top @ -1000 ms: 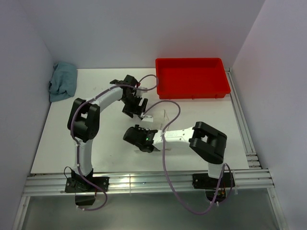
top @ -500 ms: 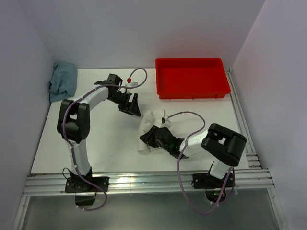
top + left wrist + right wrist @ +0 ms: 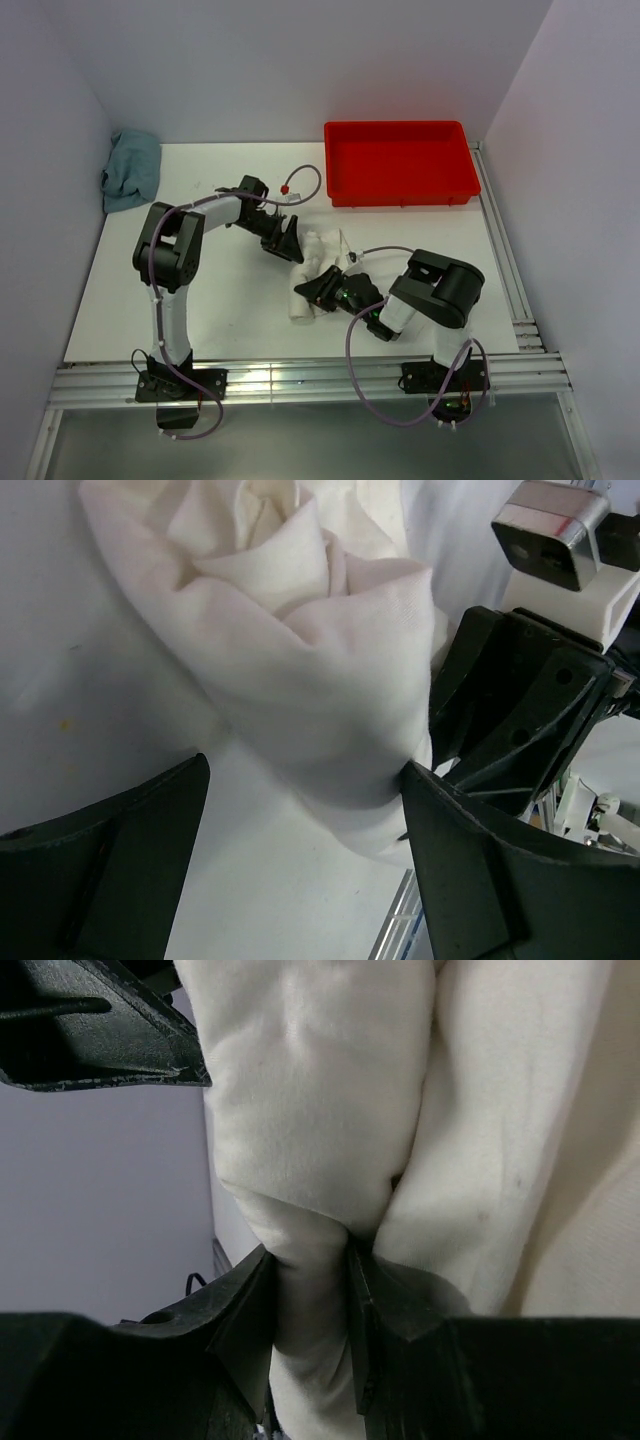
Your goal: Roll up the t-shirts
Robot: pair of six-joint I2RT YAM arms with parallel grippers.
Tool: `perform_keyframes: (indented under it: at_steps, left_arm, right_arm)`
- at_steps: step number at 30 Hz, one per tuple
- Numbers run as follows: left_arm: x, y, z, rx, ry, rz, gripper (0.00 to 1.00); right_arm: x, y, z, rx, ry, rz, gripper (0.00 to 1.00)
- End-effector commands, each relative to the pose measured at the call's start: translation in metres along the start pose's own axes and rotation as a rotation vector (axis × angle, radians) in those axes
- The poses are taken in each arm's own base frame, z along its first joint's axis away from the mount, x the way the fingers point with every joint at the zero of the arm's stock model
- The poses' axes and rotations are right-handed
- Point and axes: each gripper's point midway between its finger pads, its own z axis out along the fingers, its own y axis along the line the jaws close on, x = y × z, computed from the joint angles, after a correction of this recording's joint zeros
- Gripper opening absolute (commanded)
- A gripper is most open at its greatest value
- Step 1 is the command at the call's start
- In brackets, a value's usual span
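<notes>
A cream-white t-shirt lies rolled into a thick bundle in the middle of the table. My right gripper is shut on a fold of it at the bundle's near side. My left gripper is open at the bundle's far end, jaws wide apart. In the left wrist view the roll bulges between the two fingers, its right side touching the right finger. A blue-green cloth garment lies crumpled at the far left corner.
A red tray stands at the back right, nothing in it. Walls close in on the left, back and right. A metal rail runs along the near edge by the arm bases.
The white t-shirt has come into view as a bundle between the arms. My right arm has swung in and closed on it. My left gripper drew back, then returned to the bundle's far end.
</notes>
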Motion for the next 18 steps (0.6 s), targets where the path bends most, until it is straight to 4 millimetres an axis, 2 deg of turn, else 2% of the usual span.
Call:
perform_keyframes:
  at_steps: [1,6,7,10,11,13,14,16,18]
  left_arm:
    - [-0.002,-0.002,0.015,0.005,0.000,0.063,0.84]
    - [-0.006,0.008,0.022,-0.068,-0.010,0.004,0.81]
    - [-0.007,0.016,0.021,-0.112,-0.011,0.004,0.80]
    - [-0.006,0.028,0.020,-0.212,-0.015,-0.059,0.69]
    - [-0.008,0.029,0.019,-0.238,-0.018,-0.054,0.53]
    - [-0.008,0.031,0.015,-0.274,-0.014,-0.071,0.37]
    - [-0.008,0.036,0.011,-0.328,-0.011,-0.073,0.24]
    - [-0.008,0.038,0.005,-0.378,0.007,-0.076,0.15]
    - [-0.010,0.046,-0.002,-0.469,0.009,-0.077,0.06]
  right_arm:
    - [0.034,-0.046,-0.014,0.138,0.157,0.016,0.37]
    - [0.034,-0.050,-0.013,0.161,0.162,0.015,0.37]
    - [0.034,-0.052,-0.014,0.168,0.162,0.018,0.37]
    - [0.033,-0.056,-0.015,0.199,0.157,0.012,0.37]
    - [0.033,-0.057,-0.015,0.208,0.157,0.007,0.38]
    - [0.032,-0.067,-0.018,0.268,0.159,-0.015,0.40]
    - [0.028,-0.064,-0.017,0.274,0.142,-0.026,0.41]
    - [0.026,-0.075,-0.021,0.362,0.146,-0.071,0.46]
    - [0.017,-0.072,-0.022,0.406,0.104,-0.129,0.51]
